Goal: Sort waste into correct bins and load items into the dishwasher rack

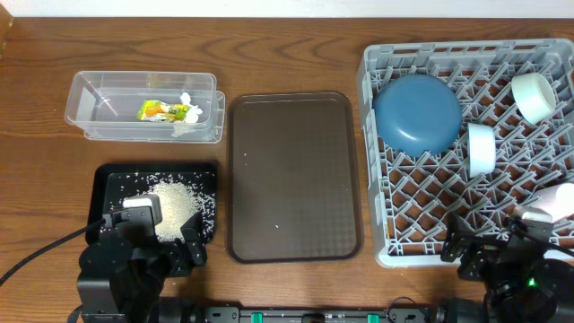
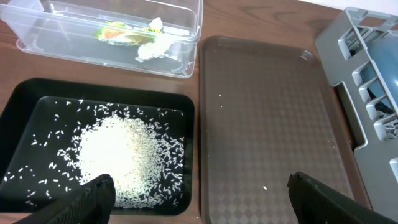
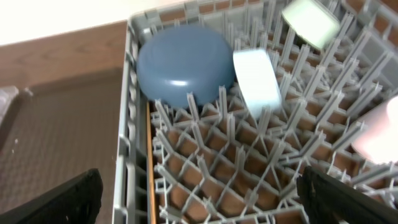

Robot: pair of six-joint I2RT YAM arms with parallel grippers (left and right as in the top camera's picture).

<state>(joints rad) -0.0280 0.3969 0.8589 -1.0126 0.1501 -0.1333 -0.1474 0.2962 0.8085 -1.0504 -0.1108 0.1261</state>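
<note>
Snack wrapper in tub, print illegible

Overhead camera looked straight down on the whole table. Left wrist camera sat low and close, facing forward over the black tray and brown serving tray. Right wrist camera looked closely into the dishwasher rack, with that serving tray at its left.

Pink bowl — blurred, cut by right edge.

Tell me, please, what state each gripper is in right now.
Left gripper: jaws open, holding nothing.
Right gripper: jaws open, holding nothing.
</note>
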